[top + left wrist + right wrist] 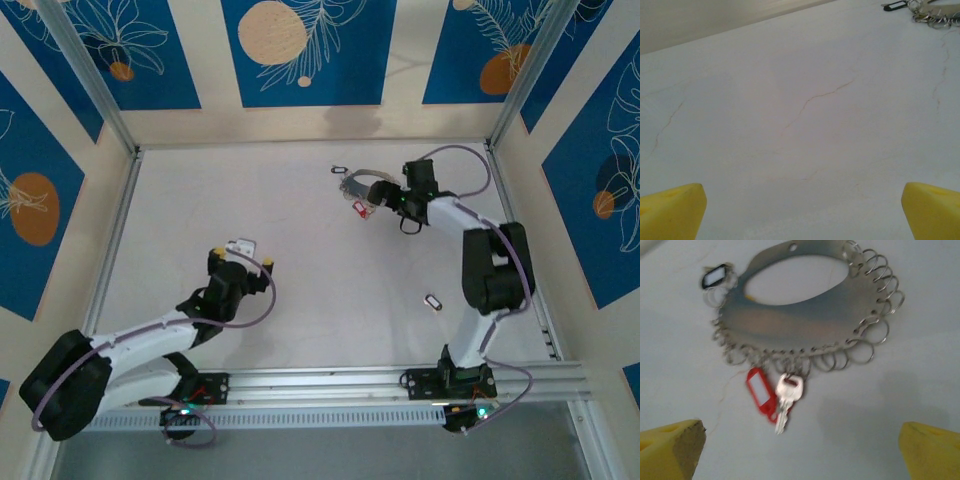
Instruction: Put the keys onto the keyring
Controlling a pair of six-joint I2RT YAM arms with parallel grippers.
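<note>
I'm watching the right gripper (800, 455) hovering just beside the keyring (805, 320), its yellow fingertips (670, 452) standing wide apart and holding nothing. The keyring, a flat silvery plate with an oval hole and a fringe of small split rings, is lying flat on the white table (300, 320). A silver key (786, 399) and a red tag (758, 390) are hanging side by side from the rings on the keyring's edge nearest that gripper. A black tag (715, 276) is sitting at the keyring's far left side. A loose black tag (432, 301) is lying alone, well apart from the keyring, toward the right arm's base; I cannot tell whether it is carrying a key. The left gripper (241, 258) is waiting well apart from the keyring over bare table, fingers spread wide and empty.
</note>
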